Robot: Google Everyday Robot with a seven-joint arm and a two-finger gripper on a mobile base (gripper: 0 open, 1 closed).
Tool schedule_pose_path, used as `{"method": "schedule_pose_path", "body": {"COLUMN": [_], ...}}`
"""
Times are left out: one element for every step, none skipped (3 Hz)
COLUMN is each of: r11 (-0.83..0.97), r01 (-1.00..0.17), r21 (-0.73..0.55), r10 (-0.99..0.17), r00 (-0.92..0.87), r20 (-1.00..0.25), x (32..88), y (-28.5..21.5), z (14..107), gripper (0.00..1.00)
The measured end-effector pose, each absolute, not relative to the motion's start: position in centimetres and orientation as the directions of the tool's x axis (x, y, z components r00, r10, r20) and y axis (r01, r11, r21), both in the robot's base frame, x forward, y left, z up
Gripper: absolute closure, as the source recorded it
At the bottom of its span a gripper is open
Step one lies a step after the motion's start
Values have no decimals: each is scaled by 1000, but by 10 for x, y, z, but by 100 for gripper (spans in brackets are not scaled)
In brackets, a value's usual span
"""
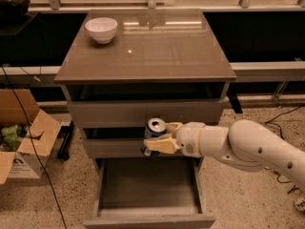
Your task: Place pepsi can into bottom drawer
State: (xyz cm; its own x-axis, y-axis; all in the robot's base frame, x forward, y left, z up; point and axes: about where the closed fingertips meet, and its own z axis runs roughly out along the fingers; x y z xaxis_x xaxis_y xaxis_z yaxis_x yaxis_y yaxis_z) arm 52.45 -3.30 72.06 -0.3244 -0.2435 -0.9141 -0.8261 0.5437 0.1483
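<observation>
The gripper hangs in front of the cabinet, its two pale fingers closed around the pepsi can. The can is upright, silver top facing up, and sits level with the middle drawer, close against its front. Right below, the bottom drawer is pulled well out, so the can is over the back part of the drawer's opening and not yet inside it. I take that as the reason for the hold: gripped by its sides and kept vertical, the can should be able to go down and land on its base, not roll.

The arm reaches in from the right, low across the cabinet face, which keeps its bulk off the drawer's side walls. The closest thing in the way is the middle drawer front just behind the can (a drop that drifts back could scrape it, I'd guess), and then the bottom drawer's own rear edge beneath.

Nothing else is near the work. A white bowl sits at the far left corner of the glossy cabinet top, well apart from the can. A cardboard box with open flaps stands on the floor to the left, with a black cable trailing past it.
</observation>
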Motion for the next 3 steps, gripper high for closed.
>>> {"method": "schedule_pose_path", "body": {"r11": [542,555,604], "r01": [-832,-823,-785], "r21": [124,122,138], "r10": [-320,-359,-343], "r00": [-340,-369,-412], "r20": [-884,-857,-844], "x": [528,527,520], "y": [-37,-48,-60], "z": [675,622,566], "gripper": [100,100,100]}}
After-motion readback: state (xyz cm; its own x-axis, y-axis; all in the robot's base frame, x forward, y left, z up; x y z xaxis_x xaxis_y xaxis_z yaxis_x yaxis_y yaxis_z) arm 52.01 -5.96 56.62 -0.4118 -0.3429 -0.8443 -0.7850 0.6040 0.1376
